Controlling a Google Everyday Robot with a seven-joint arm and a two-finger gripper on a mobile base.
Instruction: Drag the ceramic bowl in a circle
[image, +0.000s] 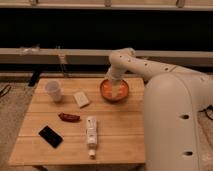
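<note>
The ceramic bowl (114, 90) is round, shallow and orange-red with a paler inside. It sits on the wooden table (120, 137) near the far right edge. My gripper (115, 83) reaches down from the white arm (131, 62) toward the bowl. The gripper's tip is above the bowl and partly hidden by the wrist.
A white cup (54, 90) stands at the far left. A small pale packet (81, 98), a dark red object (69, 117), a black flat device (50, 136) and a white bottle (91, 132) lie on the table. My robot body (175, 125) fills the right side.
</note>
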